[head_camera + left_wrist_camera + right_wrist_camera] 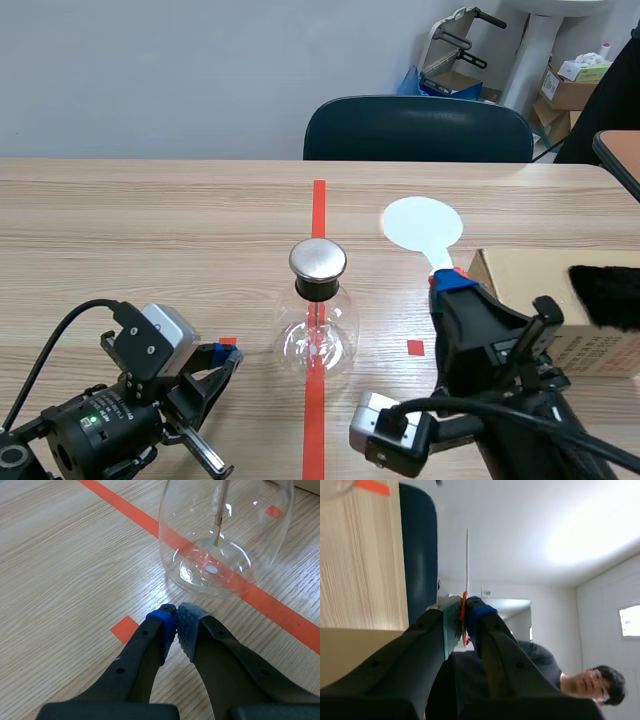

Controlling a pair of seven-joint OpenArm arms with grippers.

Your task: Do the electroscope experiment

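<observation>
A round glass electroscope flask (318, 330) with a flat metal cap (318, 260) stands on the red tape line at mid-table. In the left wrist view the flask (225, 535) is just ahead of my left gripper (176, 615), whose pads meet with nothing between them. That gripper (228, 352) rests low, left of the flask. My right gripper (447, 283) is shut on the red handle of a white round paddle (423, 225), held flat to the right of the flask. The right wrist view shows the paddle (467, 555) edge-on between the fingers (452, 622).
A cardboard box (535, 290) sits at the right edge with a black furry piece (605, 295) on it. A dark chair (418, 130) stands behind the table. Small red tape squares (415, 347) mark the wood. A person appears in the right wrist view.
</observation>
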